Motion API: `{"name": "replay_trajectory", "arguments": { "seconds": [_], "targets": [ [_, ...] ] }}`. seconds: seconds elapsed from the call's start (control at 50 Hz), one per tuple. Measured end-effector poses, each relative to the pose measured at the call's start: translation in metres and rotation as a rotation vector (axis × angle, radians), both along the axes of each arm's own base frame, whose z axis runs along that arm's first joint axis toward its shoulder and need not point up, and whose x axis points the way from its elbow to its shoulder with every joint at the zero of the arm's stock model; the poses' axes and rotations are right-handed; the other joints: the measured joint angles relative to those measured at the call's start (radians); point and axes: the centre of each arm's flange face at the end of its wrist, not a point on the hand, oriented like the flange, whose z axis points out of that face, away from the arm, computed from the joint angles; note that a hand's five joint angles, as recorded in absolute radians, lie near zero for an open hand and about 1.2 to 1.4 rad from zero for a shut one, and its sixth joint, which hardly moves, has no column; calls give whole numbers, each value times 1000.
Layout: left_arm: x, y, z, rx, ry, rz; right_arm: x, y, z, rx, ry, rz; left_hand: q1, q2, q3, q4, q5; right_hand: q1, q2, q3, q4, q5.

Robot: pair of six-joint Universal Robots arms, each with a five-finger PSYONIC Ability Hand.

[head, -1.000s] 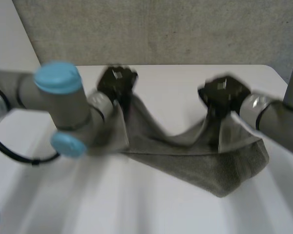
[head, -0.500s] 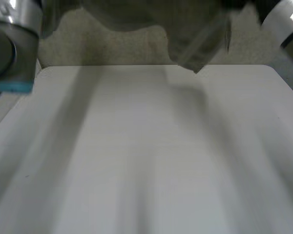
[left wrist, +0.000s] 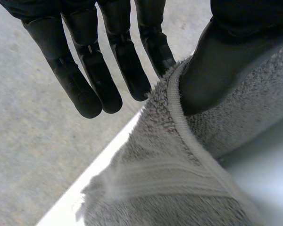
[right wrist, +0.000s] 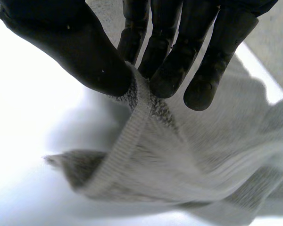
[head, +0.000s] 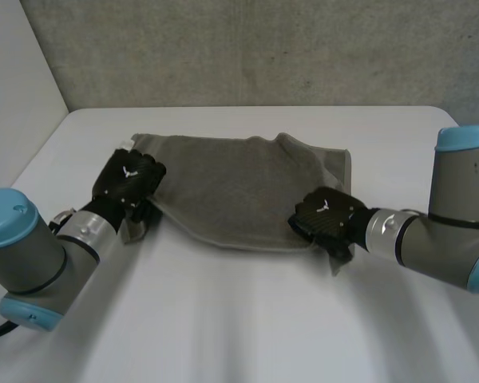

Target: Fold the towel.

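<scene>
Since each hand already has a near corner, the coming move turns on how the towel [head: 239, 187] lies from them: it spreads away from both, flat on the table [head: 247, 319], with its body beyond the fingertips and its far edge close to the table's back edge. Its long axis runs from side to side, from one hand to the other, and it is slightly skewed, the towel's right end sitting a little nearer the robot than its left. Neither arm is the nearer one, as each holds its own end of the towel's near edge.

The left hand [head: 128, 182] is at the towel's near left corner. In its wrist view the thumb [left wrist: 226, 66] lies on the nap and the hem rises between it and the nearest of the straight fingers [left wrist: 132, 70], a light pinch with the other fingers standing free of the cloth. The right hand [head: 323, 217] is at the towel's near right corner, where its thumb [right wrist: 85, 52] and fingertips [right wrist: 170, 61] close firmly on the ribbed hem and a small flap hangs below the grip.

I judge that the fold will go across the short axis – near edge carried over toward the towel's far edge – so both hands should rise and travel together, or the skew will carry into the fold
</scene>
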Motion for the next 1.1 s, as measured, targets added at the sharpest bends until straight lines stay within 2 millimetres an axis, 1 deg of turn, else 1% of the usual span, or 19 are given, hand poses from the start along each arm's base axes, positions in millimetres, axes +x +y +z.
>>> {"name": "replay_trajectory", "arguments": {
  "seconds": [0.08,0.2,0.24,0.3,0.46,0.54,0.68,0.74,0.92,0.98,1.0,1.04,1.06,1.08,1.1],
  "targets": [
    [0,3,-3,22,-7,-4,-4,4,-5,65,-13,-71,0,0,0,0,0,0,0,0,0,0],
    [1,5,-2,36,-1,-1,-7,7,-1,145,-94,-175,0,0,0,0,0,-11,-11,-11,-12,-12],
    [1,5,-2,38,2,1,-8,8,1,158,-128,-209,0,0,0,0,0,-171,-177,-183,-185,-185],
    [1,5,-2,41,4,3,-11,8,1,164,-164,-257,0,0,0,0,0,-365,-355,-367,-365,-370],
    [2,9,-6,54,-1,0,-21,7,-2,142,-208,-388,0,0,0,0,0,-488,-467,-489,-486,-505],
    [3,10,-7,59,-2,0,-28,8,-4,115,-210,-447,0,0,0,0,0,-595,-582,-599,-601,-620],
    [5,9,-8,64,1,7,-39,16,-11,83,-206,-521,0,0,0,0,0,-781,-781,-797,-800,-828],
    [6,8,-8,67,5,11,-43,20,-12,73,-224,-542,0,0,0,0,0,-836,-825,-843,-846,-874],
    [7,7,-8,78,21,15,-45,26,-13,115,-296,-589,0,0,0,0,0,-840,-827,-846,-850,-866],
    [7,7,-8,82,26,16,-45,25,-13,133,-326,-603,0,0,0,0,0,-775,-775,-787,-788,-778],
    [7,7,-8,83,28,17,-45,25,-13,136,-336,-608,0,0,0,0,0,-721,-718,-731,-732,-721],
    [7,7,-9,85,29,18,-45,23,-12,138,-351,-615,0,0,0,0,0,-544,-531,-548,-549,-537],
    [7,7,-9,85,30,18,-46,21,-12,136,-359,-621,0,0,0,0,0,-395,-377,-401,-404,-407],
    [7,7,-9,85,30,19,-47,20,-12,134,-364,-624,0,0,0,0,0,-302,-283,-329,-331,-323],
    [7,6,-9,86,30,20,-48,17,-12,128,-371,-631,0,0,0,0,0,-141,-126,-157,-157,-148]
  ]
}}
